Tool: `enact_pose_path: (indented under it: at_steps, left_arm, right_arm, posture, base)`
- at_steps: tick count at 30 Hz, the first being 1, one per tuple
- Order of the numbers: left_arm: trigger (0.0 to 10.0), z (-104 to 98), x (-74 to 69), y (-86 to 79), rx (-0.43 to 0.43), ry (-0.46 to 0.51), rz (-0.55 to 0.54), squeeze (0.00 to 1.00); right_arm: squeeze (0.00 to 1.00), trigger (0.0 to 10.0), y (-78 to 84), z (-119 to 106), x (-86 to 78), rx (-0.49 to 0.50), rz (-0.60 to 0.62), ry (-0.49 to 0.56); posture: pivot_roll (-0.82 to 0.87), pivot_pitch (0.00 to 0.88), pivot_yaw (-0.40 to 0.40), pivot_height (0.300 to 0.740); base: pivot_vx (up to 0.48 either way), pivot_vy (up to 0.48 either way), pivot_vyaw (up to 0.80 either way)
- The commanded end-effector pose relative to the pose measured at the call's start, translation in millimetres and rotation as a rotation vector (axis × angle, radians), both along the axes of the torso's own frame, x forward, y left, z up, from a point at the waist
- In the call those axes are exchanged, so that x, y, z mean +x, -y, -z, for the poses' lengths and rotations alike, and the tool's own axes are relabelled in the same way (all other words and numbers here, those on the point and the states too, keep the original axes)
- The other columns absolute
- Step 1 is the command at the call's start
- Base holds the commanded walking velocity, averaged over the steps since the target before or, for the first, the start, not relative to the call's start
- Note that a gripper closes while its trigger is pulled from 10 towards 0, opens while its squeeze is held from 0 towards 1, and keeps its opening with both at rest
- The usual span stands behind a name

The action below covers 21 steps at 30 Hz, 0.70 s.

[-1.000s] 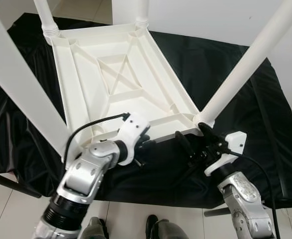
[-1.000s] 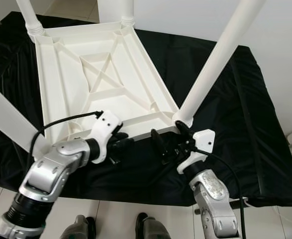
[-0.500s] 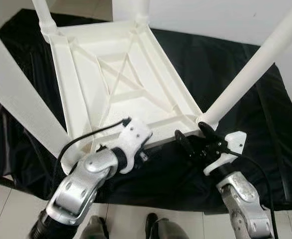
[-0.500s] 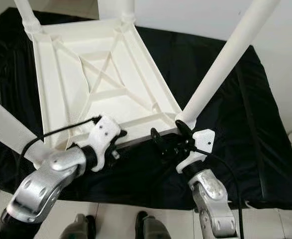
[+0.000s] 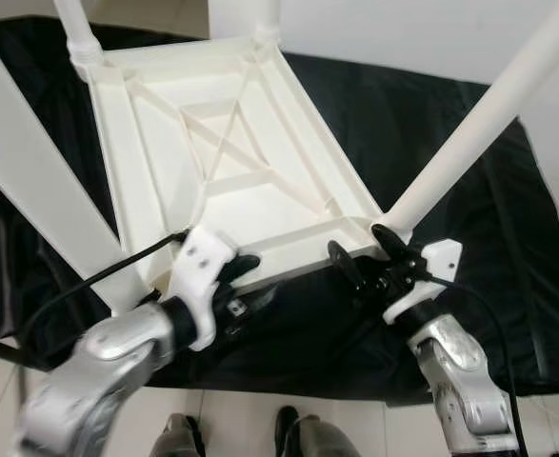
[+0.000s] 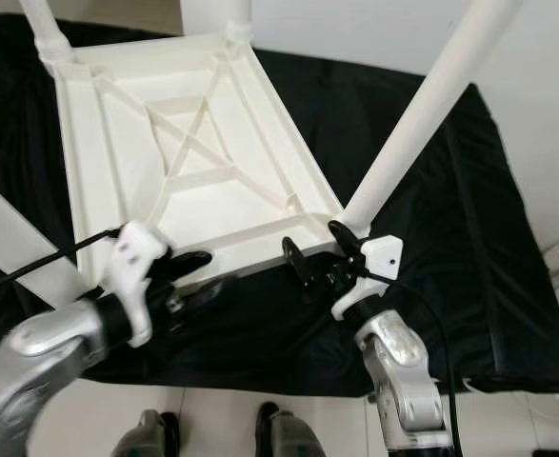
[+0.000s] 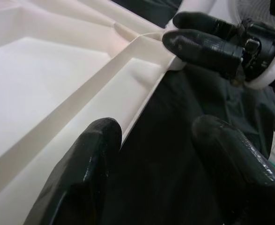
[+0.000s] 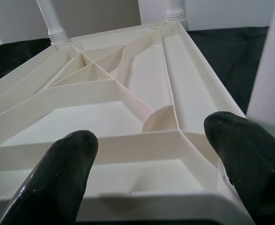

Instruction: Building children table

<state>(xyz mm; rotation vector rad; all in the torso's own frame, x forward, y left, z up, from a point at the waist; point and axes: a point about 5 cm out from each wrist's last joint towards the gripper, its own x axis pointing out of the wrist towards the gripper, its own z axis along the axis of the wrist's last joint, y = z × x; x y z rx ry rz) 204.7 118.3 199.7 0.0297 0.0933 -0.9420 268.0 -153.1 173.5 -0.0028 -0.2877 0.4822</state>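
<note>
Lower now, left gripper (image 5: pixel 244 281) straddles table (image 5: pixel 231 162) rim — right gripper (image 5: pixel 367 255) too, both spread.

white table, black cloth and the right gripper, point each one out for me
white table (image 5: pixel 231 162), left eye view, on the ribbed underside of the upturned top.
black cloth (image 5: pixel 431 124), left eye view, on a bare stretch beyond the table's far right edge.
right gripper (image 5: pixel 367 255), left eye view, midway between its two black fingertips.
</note>
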Motion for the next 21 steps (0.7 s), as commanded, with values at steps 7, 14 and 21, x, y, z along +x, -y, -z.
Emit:
enact_pose_path:
  at_steps: [7,14,21]
  left_arm:
    - [10.0,-5.0,-36.8,-12.0,-0.07,-0.078,0.246,0.0]
    - [10.0,-4.1,-51.5,-28.4,-0.067,-0.124,0.192,0.0]
    - [10.0,0.0,-76.2,-33.7,-0.06,-0.194,0.156,0.0]
  right_arm:
    - [0.0,10.0,2.9,-3.3,16.2,-0.026,-0.029,0.015]
    - [0.0,10.0,-3.8,-5.3,27.2,-0.029,-0.069,0.026]
    - [0.0,10.0,-19.6,-11.4,42.0,-0.013,-0.145,0.042]
  posture:
    - [0.16,0.228,-0.133,0.74]
    - [0.21,0.235,-0.161,0.74]
    - [0.25,0.242,-0.181,0.74]
  base:
    - [0.0,0.0,0.0]
    - [0.0,0.0,0.0]
    - [0.0,0.0,0.0]
